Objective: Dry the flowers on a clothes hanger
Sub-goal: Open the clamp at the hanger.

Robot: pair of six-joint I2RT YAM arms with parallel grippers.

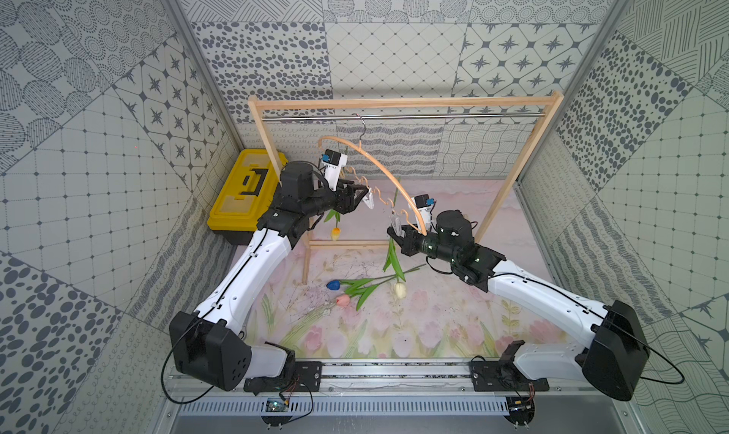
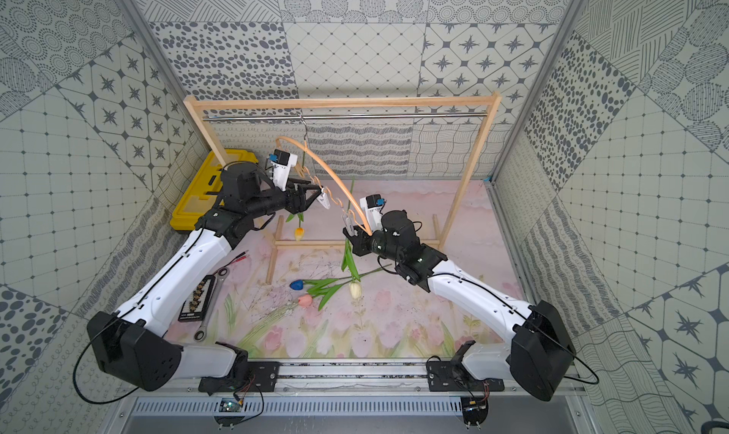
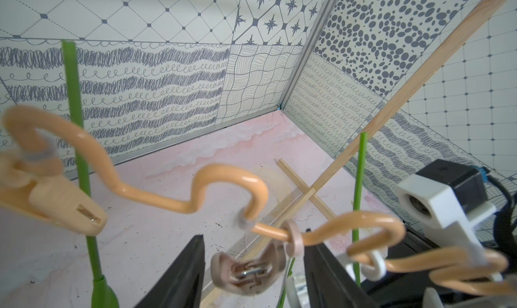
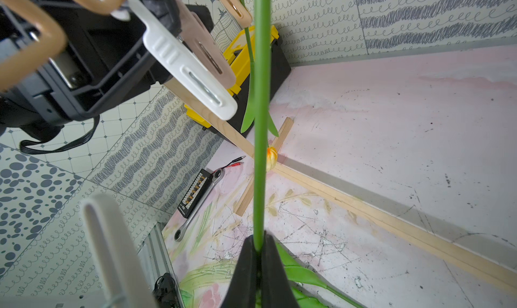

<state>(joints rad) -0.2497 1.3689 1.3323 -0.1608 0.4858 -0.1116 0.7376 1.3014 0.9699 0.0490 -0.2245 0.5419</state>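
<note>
Pinching the cream tulip, an artificial flower with a long thin green stem and pointed leaves, the right gripper is clamped on the stem so the head hangs down above the mat. The grip sits close beside the near end of the light wooden arched clothes hanger, which hangs by its metal hook from the steel rod of the rectangular wooden frame. The left gripper has its jaws spread on either side of a small taupe clip on the hanger's wavy rail, with gaps showing, so it grips nothing. The yellow tulip already dangles head-down from the rail. The blue tulip and pink tulip lie together on the pink tulip-printed mat. The flower looks light and springy, and its smooth stem could swivel or slip in a pinch. The best hold is probably on bare stem, clear of the leaves and soft head, leaving the free end for the clip. The hanger hangs freely and will likely need steadying.
</note>
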